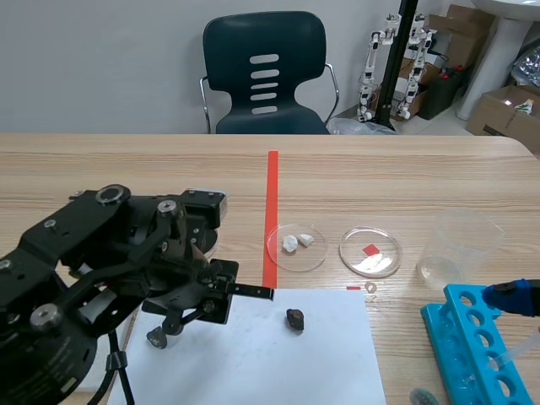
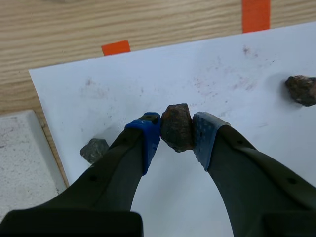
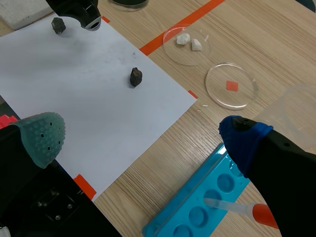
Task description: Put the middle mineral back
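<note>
My left gripper (image 2: 177, 136) is shut on a brown mineral (image 2: 176, 123), pinched between its blue and grey pads low over the white paper (image 2: 217, 64). A grey mineral (image 2: 94, 149) lies on the paper just beside the blue-padded finger. A dark mineral (image 2: 301, 90) lies farther off on the paper's other side, also seen as the dark mineral (image 1: 294, 319) in the scene view. My right gripper (image 3: 143, 140) is open with nothing between its fingers, above the blue rack (image 3: 197, 207).
A petri dish (image 1: 296, 247) with white pieces and another petri dish (image 1: 369, 251) with a red square sit beyond the paper. A clear plastic cup (image 1: 460, 245) stands at the right. A pipette (image 3: 242, 210) lies on the rack. A pale slab (image 2: 24, 163) borders the paper.
</note>
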{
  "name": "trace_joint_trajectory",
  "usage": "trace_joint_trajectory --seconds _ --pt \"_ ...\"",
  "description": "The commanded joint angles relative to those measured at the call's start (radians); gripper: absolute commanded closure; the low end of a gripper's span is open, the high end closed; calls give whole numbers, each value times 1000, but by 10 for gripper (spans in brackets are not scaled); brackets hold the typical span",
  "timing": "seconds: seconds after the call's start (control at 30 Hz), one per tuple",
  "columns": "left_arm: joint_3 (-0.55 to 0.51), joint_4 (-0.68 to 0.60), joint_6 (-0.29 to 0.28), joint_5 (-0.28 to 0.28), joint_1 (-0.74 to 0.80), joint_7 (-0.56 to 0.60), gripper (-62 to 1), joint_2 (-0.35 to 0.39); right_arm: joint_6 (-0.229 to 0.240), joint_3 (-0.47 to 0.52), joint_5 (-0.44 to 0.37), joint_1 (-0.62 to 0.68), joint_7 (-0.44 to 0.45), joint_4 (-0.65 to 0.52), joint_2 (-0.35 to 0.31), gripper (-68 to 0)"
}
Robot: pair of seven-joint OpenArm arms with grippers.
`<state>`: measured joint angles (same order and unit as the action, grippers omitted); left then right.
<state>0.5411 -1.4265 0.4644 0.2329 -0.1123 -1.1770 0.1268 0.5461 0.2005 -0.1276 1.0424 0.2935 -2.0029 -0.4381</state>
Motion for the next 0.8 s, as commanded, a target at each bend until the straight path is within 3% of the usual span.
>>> trace_joint_trajectory --seconds 0.0,0.4,0.77 --pt "6 0 -3 0 -19 -9 -111 -21 3 -3 -11 2 19 -14 0 -679" --pt "10 142 -3 0 -93 -47 -111 -96 3 -3 -11 2 19 -14 0 -679" --pt "10 224 -3 0 -126 -30 -111 -116 3 -3 -11 2 19 -14 0 -679"
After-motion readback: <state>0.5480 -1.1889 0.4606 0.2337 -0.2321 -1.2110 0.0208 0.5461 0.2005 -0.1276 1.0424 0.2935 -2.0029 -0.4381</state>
